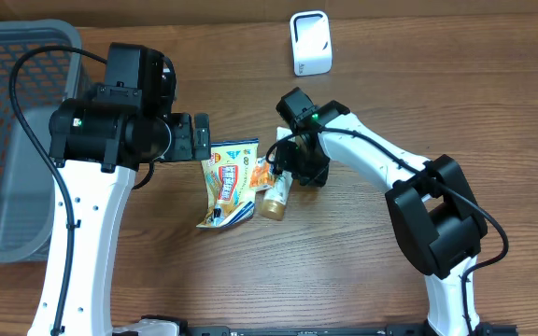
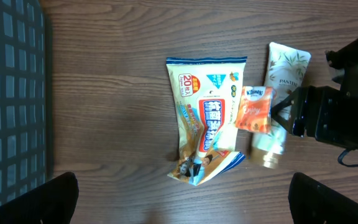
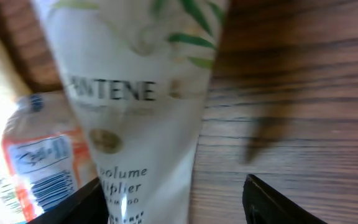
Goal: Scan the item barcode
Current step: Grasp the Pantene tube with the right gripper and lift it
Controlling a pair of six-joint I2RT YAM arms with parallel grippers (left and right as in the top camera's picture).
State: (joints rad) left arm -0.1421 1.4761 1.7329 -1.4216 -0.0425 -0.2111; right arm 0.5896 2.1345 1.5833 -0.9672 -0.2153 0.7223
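Observation:
Three items lie together mid-table: a wet-wipes pack (image 1: 227, 182) (image 2: 204, 124), a small orange tissue pack (image 1: 261, 173) (image 2: 253, 109) and a white Pantene tube (image 1: 274, 198) (image 2: 286, 68) with a gold cap. My right gripper (image 1: 290, 170) (image 3: 173, 208) is down over the tube (image 3: 148, 112). Its jaws straddle it, open: the left finger (image 3: 73, 208) is against the tube and bare wood shows before the right finger (image 3: 278, 199). A barcode shows on the orange pack (image 3: 39, 162). My left gripper (image 1: 199, 140) (image 2: 182, 208) hovers wide open beside the wipes pack, holding nothing.
A white barcode scanner (image 1: 309, 42) stands upright at the back of the table. A grey mesh basket (image 1: 7, 140) (image 2: 11, 93) fills the left side. The table is brown wood.

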